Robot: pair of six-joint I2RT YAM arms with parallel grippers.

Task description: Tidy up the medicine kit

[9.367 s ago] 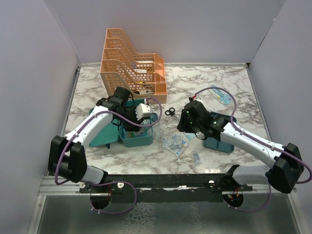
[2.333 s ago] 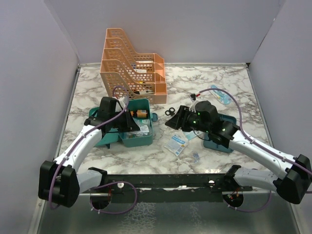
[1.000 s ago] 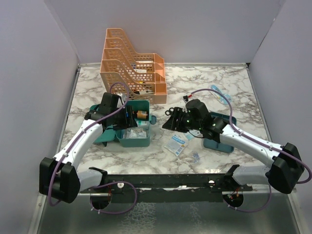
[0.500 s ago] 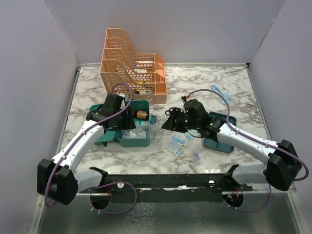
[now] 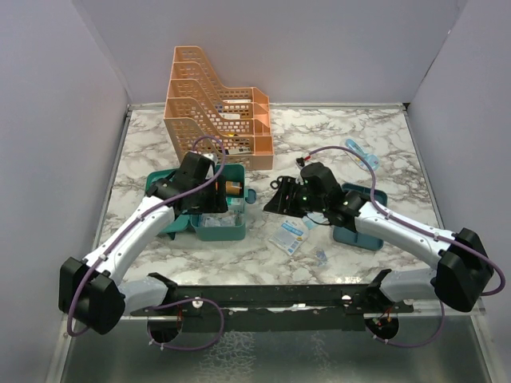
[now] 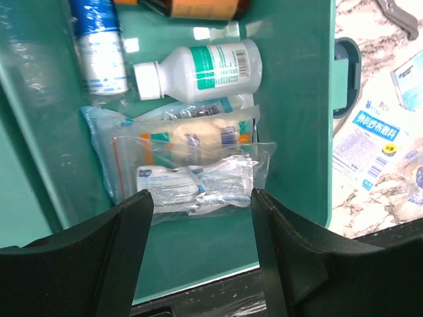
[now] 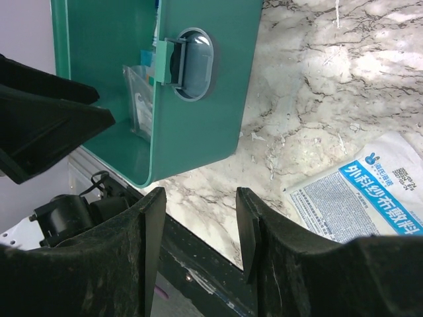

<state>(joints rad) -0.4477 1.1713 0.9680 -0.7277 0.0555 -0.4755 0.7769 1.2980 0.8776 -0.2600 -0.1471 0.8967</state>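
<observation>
Teal kit (image 6: 291, 165) lies under the left gripper (image 6: 198, 195), which like the right gripper (image 7: 198, 191) stands part-open, empty; we judge a descent could drag pouches (image 6: 198, 175) out.

A grey-veined white marble surface (image 5: 335, 136) lies under even light. Plain pale lilac walls (image 5: 319, 48) enclose it on three sides.

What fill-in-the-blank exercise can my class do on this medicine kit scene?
1. In the box, the white bottle lies on its ____.
2. The left hand and the right hand each hold ____.
3. The rack beyond the box is ____ in colour.
Missing words: side; nothing; orange.
</observation>
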